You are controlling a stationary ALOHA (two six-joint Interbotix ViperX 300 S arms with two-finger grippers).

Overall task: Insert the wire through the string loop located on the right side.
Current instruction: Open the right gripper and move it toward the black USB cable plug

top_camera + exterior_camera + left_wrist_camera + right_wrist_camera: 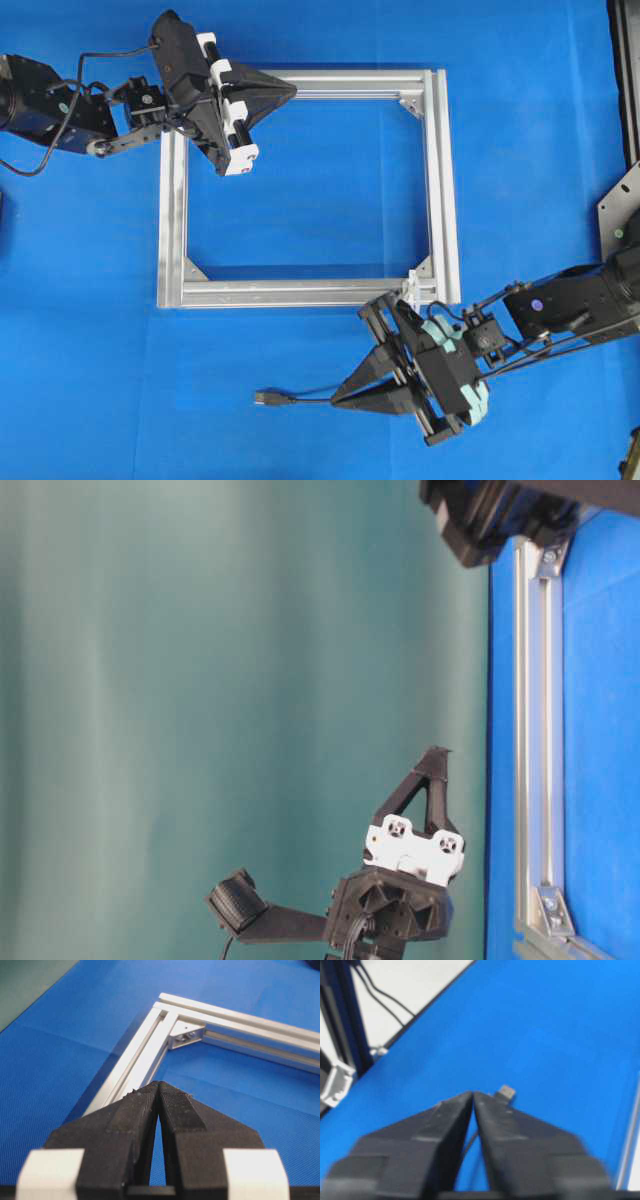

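On the blue tabletop (90,360) lies a silver frame (440,180). The left gripper (290,92) hovers over the frame's top bar, its fingers (142,1110) clenched on nothing. The right gripper (338,402), below the frame, has its fingers (455,1110) closed on nothing above the wire (300,399) (plug end pointing left). The string loop (411,281) sits at the frame's lower right corner, apart from the wire.
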